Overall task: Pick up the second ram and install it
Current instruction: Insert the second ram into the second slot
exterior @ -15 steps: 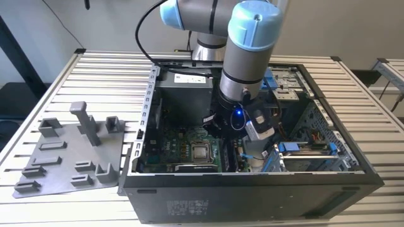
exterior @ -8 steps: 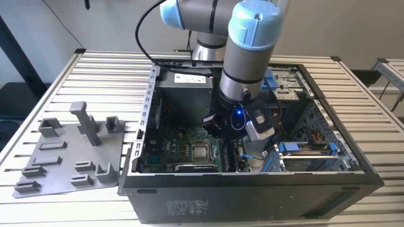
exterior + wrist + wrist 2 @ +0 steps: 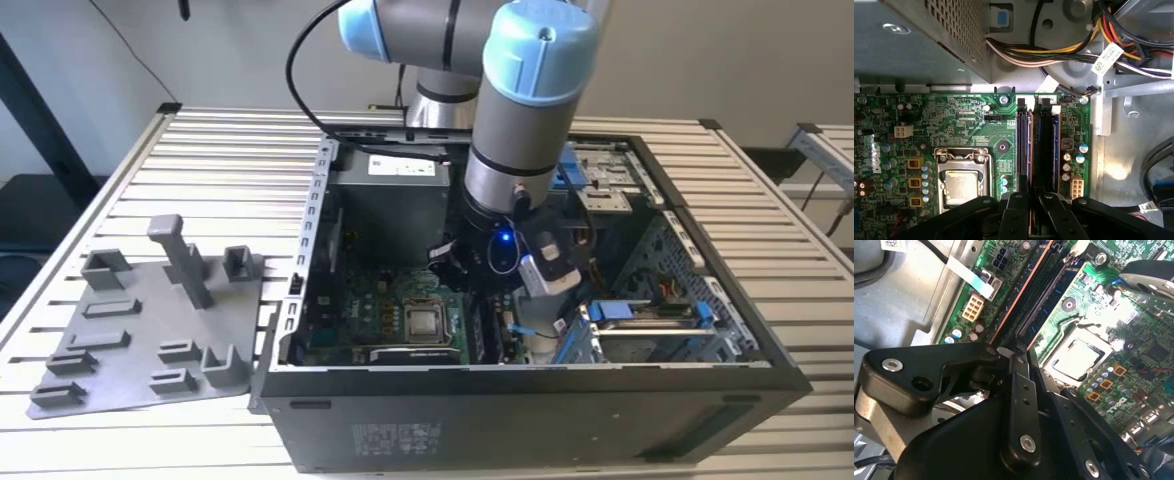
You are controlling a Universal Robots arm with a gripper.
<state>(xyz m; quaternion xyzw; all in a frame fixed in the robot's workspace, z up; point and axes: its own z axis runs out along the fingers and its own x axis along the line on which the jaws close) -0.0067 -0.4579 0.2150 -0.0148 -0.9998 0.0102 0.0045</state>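
The second ram (image 3: 1027, 150) is a long dark stick with an orange edge. It stands on edge in a motherboard slot, beside another dark stick (image 3: 1046, 150) in the neighbouring slot. In both wrist views my gripper (image 3: 1033, 220) has its black fingers closed tight on the near end of the second ram (image 3: 1023, 291). The same gripper (image 3: 1004, 354) sits low over the board. In the exterior view the arm's wrist (image 3: 514, 210) reaches down into the open computer case (image 3: 534, 372).
A CPU socket (image 3: 961, 185) lies close beside the slots. The metal power supply box (image 3: 919, 40) and a bundle of cables (image 3: 1079, 50) crowd the far end. A gray plastic tray (image 3: 120, 350) with upright posts lies on the slatted table at the exterior view's left.
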